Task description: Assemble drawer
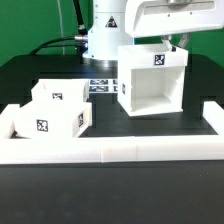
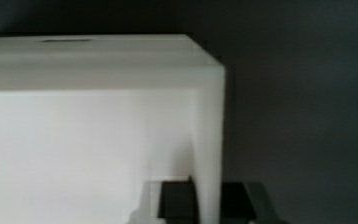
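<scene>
One gripper [image 1: 172, 43] clamps the top edge of the one big drawer case [image 1: 152, 82] on the exterior view's right. Seemingly two smaller drawers [image 1: 55, 112] sit apart at the exterior view's left. Only the wrist view shows both fingers [image 2: 176, 203] pressed against the wall.

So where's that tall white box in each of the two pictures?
Exterior view: the tall white box stands on the exterior view's right, with the gripper at its top edge.
Wrist view: the box fills most of the picture, seen close up.
Shared landmark: the gripper, with a dark finger on either side of one box wall.
</scene>
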You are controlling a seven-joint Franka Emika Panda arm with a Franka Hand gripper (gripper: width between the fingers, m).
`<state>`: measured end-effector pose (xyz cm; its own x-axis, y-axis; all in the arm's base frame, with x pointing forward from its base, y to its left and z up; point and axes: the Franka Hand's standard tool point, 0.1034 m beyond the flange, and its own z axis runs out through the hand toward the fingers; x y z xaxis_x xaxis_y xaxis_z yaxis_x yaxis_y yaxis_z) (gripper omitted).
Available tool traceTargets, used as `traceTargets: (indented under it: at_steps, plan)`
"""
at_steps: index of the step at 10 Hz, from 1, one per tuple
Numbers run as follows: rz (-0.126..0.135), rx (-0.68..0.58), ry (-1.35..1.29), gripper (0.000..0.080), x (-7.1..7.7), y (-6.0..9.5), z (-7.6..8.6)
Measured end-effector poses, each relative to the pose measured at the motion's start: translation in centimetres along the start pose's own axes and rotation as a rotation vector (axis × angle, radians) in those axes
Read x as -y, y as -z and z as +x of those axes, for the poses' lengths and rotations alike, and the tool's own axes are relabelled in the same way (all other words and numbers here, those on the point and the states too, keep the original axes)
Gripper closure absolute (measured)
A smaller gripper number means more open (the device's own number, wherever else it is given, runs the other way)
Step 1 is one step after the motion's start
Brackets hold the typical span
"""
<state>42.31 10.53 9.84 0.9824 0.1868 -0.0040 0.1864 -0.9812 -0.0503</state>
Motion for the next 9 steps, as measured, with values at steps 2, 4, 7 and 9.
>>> traceTargets:
  at_steps: [2, 4, 7, 9]
  plan:
    - [0.000, 0.000, 0.000, 0.0763, 0.0, 0.0, 0.0]
    - [0.000, 0.000, 0.000, 0.0762, 0.0, 0.0, 0.0]
    - [0.005, -0.024, -0.030, 0.0762, -1.8, 0.1, 3.1]
    - [0.007, -0.045, -0.052, 0.0762, -2.7, 0.2, 5.2]
